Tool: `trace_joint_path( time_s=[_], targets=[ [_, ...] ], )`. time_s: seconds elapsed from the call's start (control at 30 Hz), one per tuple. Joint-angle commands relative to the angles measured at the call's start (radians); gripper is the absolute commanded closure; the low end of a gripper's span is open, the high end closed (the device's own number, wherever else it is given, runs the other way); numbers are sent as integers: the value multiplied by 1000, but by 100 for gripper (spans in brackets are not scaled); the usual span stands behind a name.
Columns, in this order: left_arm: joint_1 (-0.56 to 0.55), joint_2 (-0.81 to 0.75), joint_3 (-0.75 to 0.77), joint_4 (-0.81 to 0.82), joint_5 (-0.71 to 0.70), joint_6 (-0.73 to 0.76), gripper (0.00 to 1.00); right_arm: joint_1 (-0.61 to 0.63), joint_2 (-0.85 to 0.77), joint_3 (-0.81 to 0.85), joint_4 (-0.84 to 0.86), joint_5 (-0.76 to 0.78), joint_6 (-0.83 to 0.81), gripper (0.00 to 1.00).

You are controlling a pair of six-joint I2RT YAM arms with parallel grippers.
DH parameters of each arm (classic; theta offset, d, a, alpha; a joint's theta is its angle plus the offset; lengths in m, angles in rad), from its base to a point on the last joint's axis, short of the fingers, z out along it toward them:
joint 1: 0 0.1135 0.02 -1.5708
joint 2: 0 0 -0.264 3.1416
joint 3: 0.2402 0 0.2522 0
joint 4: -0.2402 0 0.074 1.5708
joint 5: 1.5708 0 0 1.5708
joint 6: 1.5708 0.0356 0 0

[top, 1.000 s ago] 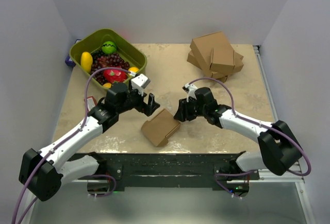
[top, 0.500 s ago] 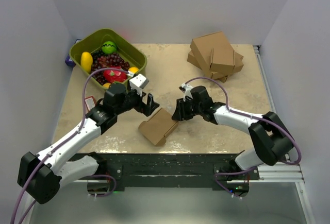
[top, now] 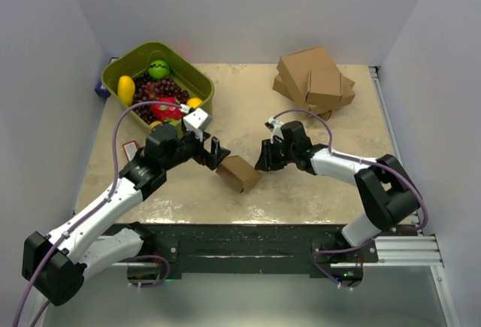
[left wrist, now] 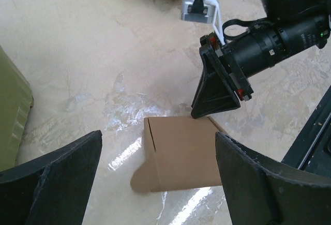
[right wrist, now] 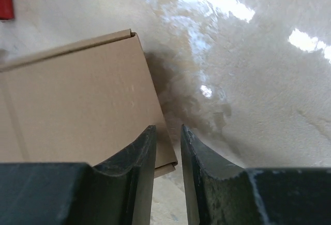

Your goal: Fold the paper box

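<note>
The paper box (top: 239, 173) is a small brown cardboard piece in the table's middle, tilted up on its near edge. In the left wrist view (left wrist: 181, 152) it shows one plain panel with a rounded flap at its lower left. My left gripper (top: 216, 154) is open just left of it; its wide-apart fingers frame the box (left wrist: 158, 138) without touching. My right gripper (top: 263, 163) is shut to a narrow gap, its tips at the box's far right edge (left wrist: 209, 112). In the right wrist view (right wrist: 168, 128) the box's corner (right wrist: 77, 101) lies under the left finger.
A green bin (top: 128, 64) of fruit stands at the back left, its wall close to my left gripper (left wrist: 13, 116). Stacked larger brown cartons (top: 314, 79) sit at the back right. A red-and-white item (top: 134, 149) lies on the left. The black front rail (top: 240, 240) is in front of the box.
The box lay flat near the front edge; it has now shifted back and tipped up. Both grippers stayed nearly in place.
</note>
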Motion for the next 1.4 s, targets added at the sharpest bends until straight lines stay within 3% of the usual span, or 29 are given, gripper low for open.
trace_joint_path(
  time_s=[0.0, 0.3, 0.4, 0.5, 0.63, 0.77, 0.97, 1.07, 1.17, 1.37],
  targets=[
    [9, -23, -7, 49, -7, 5, 6, -6, 59, 7, -49, 7, -32, 71],
    [11, 8, 1, 24, -21, -7, 5, -17, 89, 29, -43, 23, -30, 68],
    [13, 19, 3, 22, -31, -32, 6, -32, 82, 29, -53, 53, -17, 61],
    [13, 29, -5, 26, -51, -110, 7, -58, 50, 20, -70, 80, -10, 35],
    [11, 20, -49, 99, -99, -207, 6, -67, -26, -5, -82, 94, -12, 14],
    [13, 48, -105, 237, -76, -279, 6, -67, -148, -74, -90, 146, 13, 12],
    [17, 163, -86, 303, -33, -308, 6, -49, -472, -250, -89, 290, 118, 11],
    [19, 215, -86, 349, -16, -320, 7, 78, -593, -311, -104, 442, 170, 11],
    [20, 261, -91, 392, -10, -328, 9, 216, -619, -364, -57, 490, 267, 12],
    [20, 301, -96, 414, -13, -324, 10, 314, -492, -343, 26, 539, 296, 15]
  ],
)
